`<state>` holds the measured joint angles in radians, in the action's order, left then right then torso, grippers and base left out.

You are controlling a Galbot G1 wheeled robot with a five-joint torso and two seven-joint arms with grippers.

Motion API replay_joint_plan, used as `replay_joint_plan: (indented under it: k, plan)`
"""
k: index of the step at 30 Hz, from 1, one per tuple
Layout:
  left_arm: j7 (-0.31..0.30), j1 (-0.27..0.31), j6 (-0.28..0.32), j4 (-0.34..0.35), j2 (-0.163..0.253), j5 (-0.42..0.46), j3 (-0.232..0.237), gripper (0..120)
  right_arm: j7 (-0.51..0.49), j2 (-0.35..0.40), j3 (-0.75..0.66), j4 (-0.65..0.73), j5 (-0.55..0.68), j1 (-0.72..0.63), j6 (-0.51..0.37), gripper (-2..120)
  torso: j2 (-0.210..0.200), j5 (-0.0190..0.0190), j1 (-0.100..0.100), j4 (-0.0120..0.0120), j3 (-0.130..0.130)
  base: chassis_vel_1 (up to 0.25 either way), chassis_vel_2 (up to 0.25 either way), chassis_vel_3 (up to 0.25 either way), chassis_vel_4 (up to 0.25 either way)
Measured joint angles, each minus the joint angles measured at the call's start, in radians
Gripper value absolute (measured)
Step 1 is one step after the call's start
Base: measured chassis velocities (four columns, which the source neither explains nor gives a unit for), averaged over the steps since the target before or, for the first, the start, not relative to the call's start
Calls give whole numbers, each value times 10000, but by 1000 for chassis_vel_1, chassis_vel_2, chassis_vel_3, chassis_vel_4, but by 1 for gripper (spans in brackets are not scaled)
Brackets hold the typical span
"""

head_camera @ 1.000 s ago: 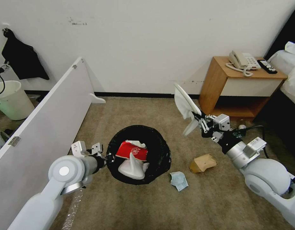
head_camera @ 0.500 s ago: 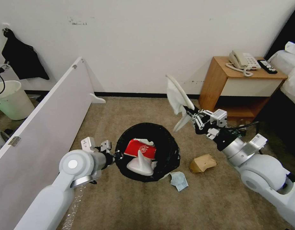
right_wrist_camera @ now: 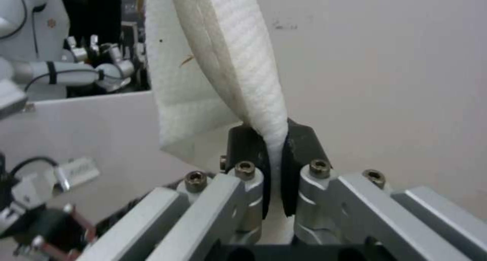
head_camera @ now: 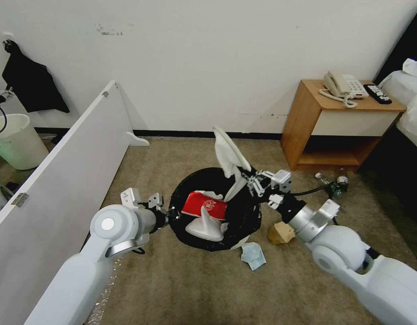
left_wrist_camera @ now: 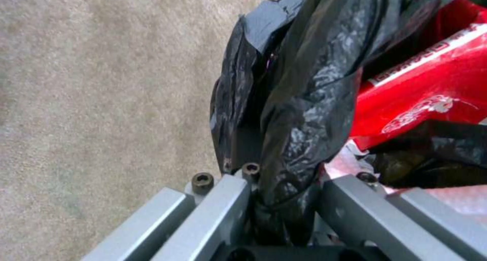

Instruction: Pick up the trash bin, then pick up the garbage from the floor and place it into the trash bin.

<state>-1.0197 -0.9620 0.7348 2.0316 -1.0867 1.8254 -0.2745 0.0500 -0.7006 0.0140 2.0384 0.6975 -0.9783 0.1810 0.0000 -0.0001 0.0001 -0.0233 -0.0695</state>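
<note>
Right gripper (head_camera: 245, 179) pinching flat white slipper (head_camera: 226, 153) upright, just above far rim of black-lined round bin (head_camera: 251, 223); left gripper (head_camera: 172, 213) clamps near rim.

Glossy crinkled plastic bag (left_wrist_camera: 304, 82), textured cloth slipper (right_wrist_camera: 238, 63)

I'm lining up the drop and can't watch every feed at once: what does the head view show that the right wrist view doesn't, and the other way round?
Head view alone: the trash bin held at its rim by the left pincer, a red packet and a slipper inside, and blue cloth, cardboard and bottles on the carpet.

Right wrist view alone: the black pads clamped on the held slipper's edge.

Both: the right pincer gripping the white slipper, which stands upright above the bin.
</note>
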Motion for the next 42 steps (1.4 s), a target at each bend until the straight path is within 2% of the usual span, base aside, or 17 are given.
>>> replay_joint_plan:
  k: [5,13,21,30,42]
  plan:
    - [-8,-115,-20,70,15,46,-317,0,159,-376,410,-505,-339,170,50,4,0,0,0,-1,0,0,0,0,0]
    - [49,-386,-20,282,153,-170,-658,0,434,-469,651,-979,-1117,215,163,4,0,0,0,-1,2,0,0,0,0]
    - [84,-590,-1,575,300,-691,-731,0,629,-482,771,-1363,-1689,282,168,4,0,0,0,-2,1,0,0,0,0]
    - [102,-926,6,892,443,-786,-901,0,955,-761,1039,-1870,-2010,484,211,4,0,1,0,-1,1,0,0,0,0]
    - [182,-1004,7,1083,405,-797,-866,0,1143,-947,1383,-2170,-2111,746,220,3,0,0,-1,-2,1,0,0,0,0]
